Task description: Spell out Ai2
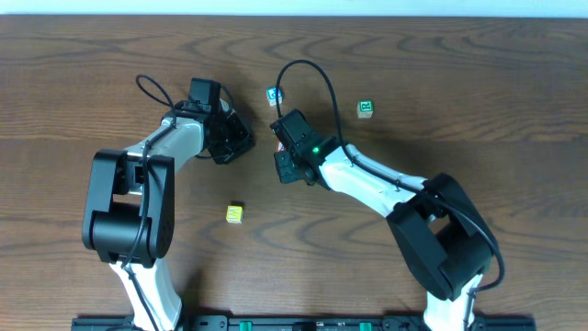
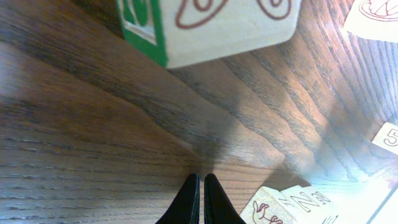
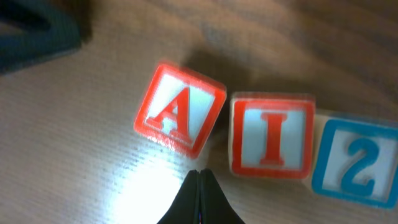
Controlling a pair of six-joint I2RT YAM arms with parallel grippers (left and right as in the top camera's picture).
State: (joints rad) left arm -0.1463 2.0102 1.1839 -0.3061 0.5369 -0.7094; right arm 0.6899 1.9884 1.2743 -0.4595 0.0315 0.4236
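Seeing A block (image 3: 180, 109) askew left of I block (image 3: 272, 137) and 2 block (image 3: 354, 163), I'd nudge with my right gripper (image 3: 200, 177), pinched empty; left gripper (image 2: 201, 182) likewise.

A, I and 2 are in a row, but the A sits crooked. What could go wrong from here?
The shut right end effector sits by the gap between the A block and the I block, so a careless retreat could skew them. Nudging the A straight could shove the I block into the 2 block.
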